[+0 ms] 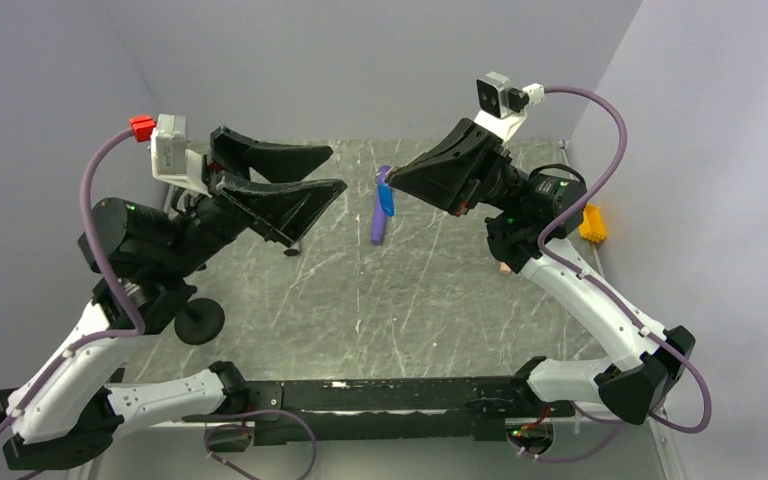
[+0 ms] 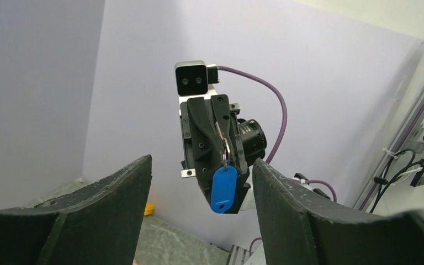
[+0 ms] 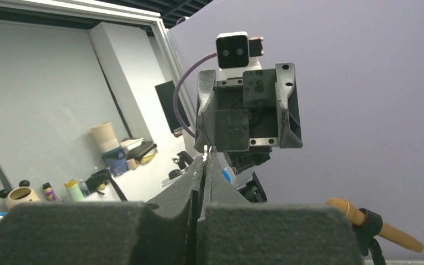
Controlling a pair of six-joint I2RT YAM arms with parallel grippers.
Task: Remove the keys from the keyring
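r gripper (image 1: 392,180) clenched on keyring (image 2: 223,189), tag dangling; l gripper (image 1: 338,168) released, well apart. we judge next: l closes in, pinches keys, too small to make out.

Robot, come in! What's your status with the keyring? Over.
Right gripper shut on keyring, held up in the air. Left gripper open, facing it, not touching. Keys too small to make out. Only the keyring between the grippers.
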